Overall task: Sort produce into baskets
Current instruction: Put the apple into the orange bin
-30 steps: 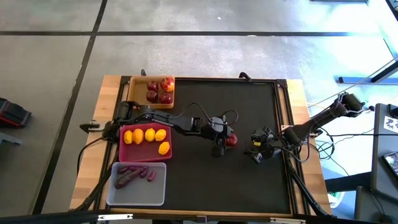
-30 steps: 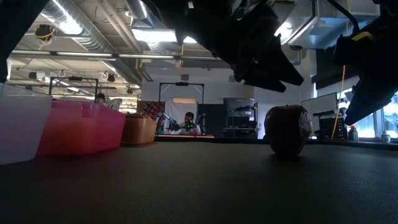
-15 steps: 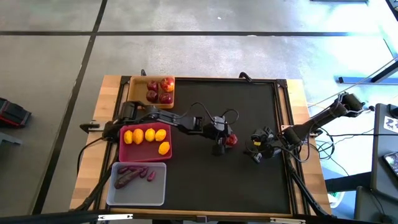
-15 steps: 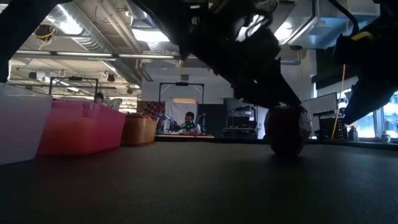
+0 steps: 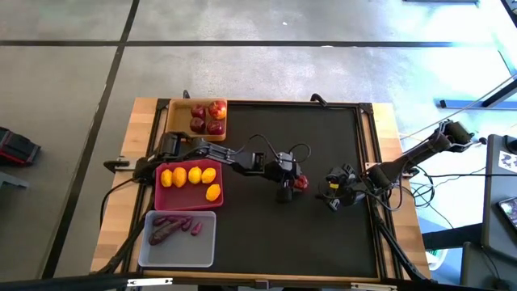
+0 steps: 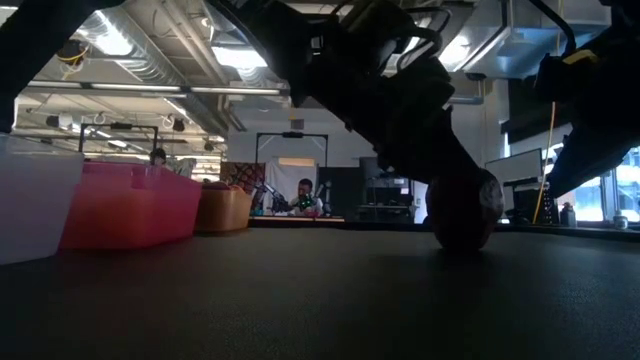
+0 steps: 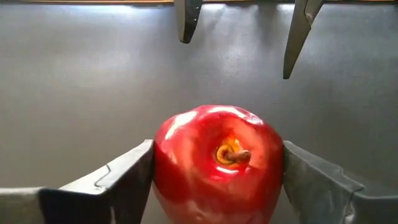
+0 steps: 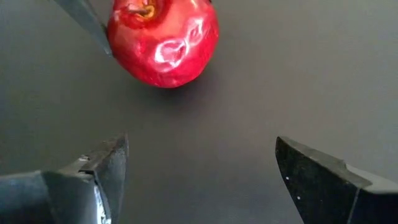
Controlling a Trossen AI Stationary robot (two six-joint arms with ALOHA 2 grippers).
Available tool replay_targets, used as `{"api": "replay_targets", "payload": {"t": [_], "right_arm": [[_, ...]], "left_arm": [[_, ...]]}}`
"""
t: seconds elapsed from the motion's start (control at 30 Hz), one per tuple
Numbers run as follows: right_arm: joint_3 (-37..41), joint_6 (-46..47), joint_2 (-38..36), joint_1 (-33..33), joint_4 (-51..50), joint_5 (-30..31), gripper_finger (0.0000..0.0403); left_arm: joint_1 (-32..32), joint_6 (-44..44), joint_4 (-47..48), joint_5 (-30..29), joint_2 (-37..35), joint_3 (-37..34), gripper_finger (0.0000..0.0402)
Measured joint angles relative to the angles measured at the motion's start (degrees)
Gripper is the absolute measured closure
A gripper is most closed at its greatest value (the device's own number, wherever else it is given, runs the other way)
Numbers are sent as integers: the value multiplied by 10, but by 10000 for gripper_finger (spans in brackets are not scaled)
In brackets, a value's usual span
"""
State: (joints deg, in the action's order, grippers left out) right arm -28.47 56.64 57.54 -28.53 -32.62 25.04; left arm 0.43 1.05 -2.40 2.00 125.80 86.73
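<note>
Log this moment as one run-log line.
left gripper: jaws closing around apple on mat | right gripper: open, waiting beside

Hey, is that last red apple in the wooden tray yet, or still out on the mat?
Out. The round red apple sits on the black mat, between the left gripper's fingers.

Top-down: dark tabletop (image 5: 323, 226), three trays along its left edge. Wooden tray (image 5: 173, 120) at far-left corner holds four apples (image 5: 207, 118). Pink tray (image 5: 166, 196) mid-edge holds five lemons (image 5: 192, 176), one of them offset toward the near side. Translucent tray (image 5: 174, 250) at near-left corner holds dark purple eggplants (image 5: 173, 227). Left arm reaches out to tabletop centre, left gripper (image 5: 292, 183) down at a lone red apple (image 5: 300, 183). Right gripper (image 5: 337, 194) sits just beside it, toward the right edge, not touching the apple.
</note>
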Motion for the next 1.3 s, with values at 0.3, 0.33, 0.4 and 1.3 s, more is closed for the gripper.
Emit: {"api": "replay_targets", "payload": {"t": [0.3, 0.33, 0.4, 1.3], "right_arm": [[0, 0, 0, 0, 0, 4, 68], [0, 0, 0, 0, 1, 4, 68], [0, 0, 0, 1, 1, 4, 68], [1, -1, 0, 0, -3, 15, 68]], "left_arm": [[-5, -2, 26, -6, -15, -1, 104], [-7, -2, 39, -10, -21, -1, 104], [-9, -3, 56, -17, -39, -2, 104], [-25, -17, 439, -291, -400, -59, 107]]}}
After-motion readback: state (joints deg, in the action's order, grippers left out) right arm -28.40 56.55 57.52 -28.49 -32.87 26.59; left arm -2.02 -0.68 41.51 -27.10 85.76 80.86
